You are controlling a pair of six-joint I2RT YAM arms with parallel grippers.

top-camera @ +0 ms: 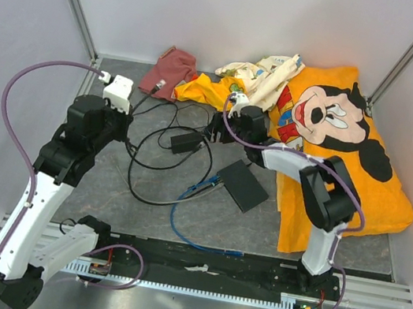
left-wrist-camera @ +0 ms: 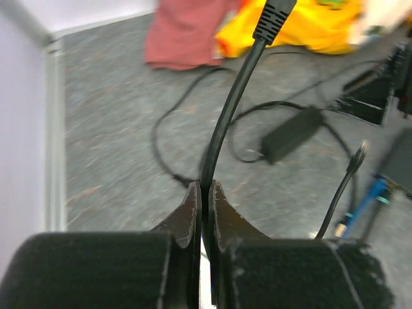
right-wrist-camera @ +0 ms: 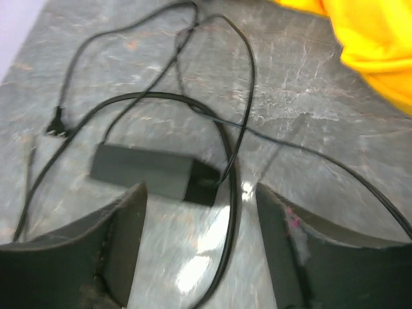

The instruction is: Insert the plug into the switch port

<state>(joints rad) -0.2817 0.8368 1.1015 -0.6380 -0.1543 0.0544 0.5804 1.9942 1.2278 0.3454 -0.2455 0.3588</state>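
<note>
The thin bright-blue cable (top-camera: 178,225) runs from the front rail to the left edge of the flat black switch (top-camera: 243,185). Its plug (top-camera: 207,185) lies against that edge; I cannot tell whether it is seated. The plug (left-wrist-camera: 378,191) and switch (left-wrist-camera: 399,161) also show at the right edge of the left wrist view. My left gripper (top-camera: 131,119) is shut on a thin black cable (left-wrist-camera: 228,112), well left of the switch. My right gripper (right-wrist-camera: 199,225) is open and empty, low over a black power brick (right-wrist-camera: 148,170), with a black cable loop on the mat below its fingers.
Black cables (top-camera: 148,168) loop across the grey mat between the arms. The power brick (top-camera: 185,141) lies behind the switch. An orange cartoon cloth (top-camera: 342,154), a red cloth (top-camera: 175,69) and a cream cloth (top-camera: 264,75) lie at the back and right.
</note>
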